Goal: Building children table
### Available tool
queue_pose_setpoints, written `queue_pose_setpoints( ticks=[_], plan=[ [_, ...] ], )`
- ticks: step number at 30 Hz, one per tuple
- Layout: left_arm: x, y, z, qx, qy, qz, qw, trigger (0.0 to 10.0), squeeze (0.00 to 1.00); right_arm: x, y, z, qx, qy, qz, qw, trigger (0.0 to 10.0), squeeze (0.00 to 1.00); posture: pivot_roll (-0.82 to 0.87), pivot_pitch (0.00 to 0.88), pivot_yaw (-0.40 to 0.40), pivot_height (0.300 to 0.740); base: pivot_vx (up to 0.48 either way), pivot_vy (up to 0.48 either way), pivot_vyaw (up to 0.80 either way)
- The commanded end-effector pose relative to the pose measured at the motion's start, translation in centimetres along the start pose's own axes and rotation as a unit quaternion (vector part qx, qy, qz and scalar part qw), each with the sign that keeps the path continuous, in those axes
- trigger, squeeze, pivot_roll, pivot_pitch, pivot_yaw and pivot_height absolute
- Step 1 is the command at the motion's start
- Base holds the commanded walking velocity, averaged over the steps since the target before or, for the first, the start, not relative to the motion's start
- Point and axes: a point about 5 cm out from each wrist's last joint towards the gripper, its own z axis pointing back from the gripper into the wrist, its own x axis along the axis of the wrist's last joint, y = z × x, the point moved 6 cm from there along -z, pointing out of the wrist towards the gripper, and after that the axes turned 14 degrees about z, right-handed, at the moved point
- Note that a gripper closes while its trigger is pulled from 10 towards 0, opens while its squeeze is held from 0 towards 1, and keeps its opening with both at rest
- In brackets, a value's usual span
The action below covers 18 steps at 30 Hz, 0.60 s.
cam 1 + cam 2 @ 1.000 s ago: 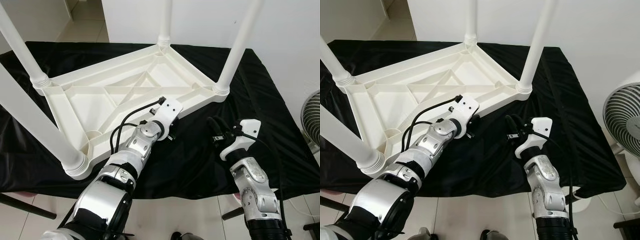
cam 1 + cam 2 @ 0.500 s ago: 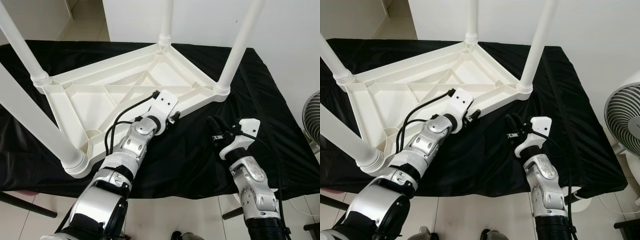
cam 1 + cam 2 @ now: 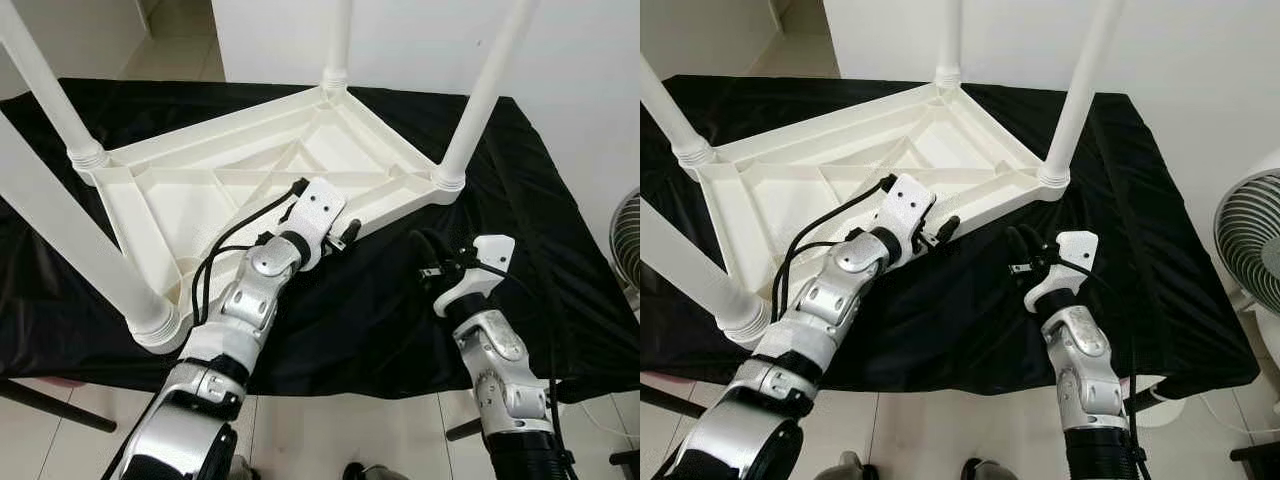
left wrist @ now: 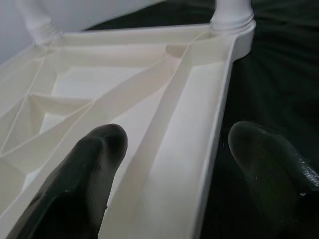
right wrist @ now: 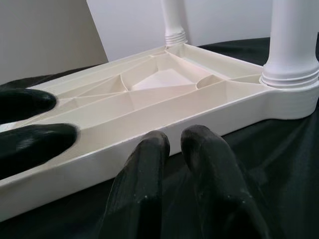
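A white plastic children's table lies upside down on a black cloth, with its legs standing up from the corners. My left gripper is open at the table's near right rim. One finger is over the inside of the rim and the other is outside, above the cloth. My right gripper is almost shut and holds nothing. It hovers over the cloth a little to the right of the rim, pointing at it. In the right wrist view its fingertips lie close together.
The black cloth covers a larger table whose front edge is just before me. A white fan stands on the tiled floor at the right. A white wall rises behind the table.
My left gripper has risen a little at the table's near rim and now straddles it. The right gripper has hardly moved.
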Motion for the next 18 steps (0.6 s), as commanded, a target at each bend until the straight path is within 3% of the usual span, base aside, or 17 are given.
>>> queue_pose_setpoints(
  ticks=[1,9,13,16,18],
  plan=[
    [-0.7,-0.5,1.4,-0.03,0.017,-0.003,0.999,10.0,0.0,-0.5,0.3,0.0,0.007,0.006,0.001,1.0,10.0,0.0,0.08,0.091,-0.006,0.74,0.0,0.0,0.0],
    [-2.0,1.0,3.0,-0.014,0.04,-0.005,0.999,10.0,0.0,-0.6,0.5,-0.3,0.014,0.006,0.0,1.0,10.0,0.0,0.1,0.079,-0.02,0.74,0.0,0.0,0.0],
    [-3.2,2.4,4.5,0.013,0.067,-0.008,0.998,10.0,0.0,-0.6,0.7,-0.6,0.021,0.005,-0.001,1.0,10.0,0.0,0.11,0.075,-0.026,0.74,0.0,0.0,0.0],
    [-3.3,2.5,4.8,0.015,0.072,-0.007,0.997,10.0,0.0,-0.6,0.8,-0.6,0.021,0.005,-0.001,1.0,10.0,0.0,0.11,0.075,-0.026,0.74,0.0,0.0,0.0],
    [-4.3,3.2,5.6,0.026,0.1,-0.02,0.994,10.0,0.0,-0.7,0.8,-0.6,0.024,0.006,0.0,1.0,10.0,0.0,0.11,0.074,-0.031,0.74,0.0,0.0,0.0]
  ],
)
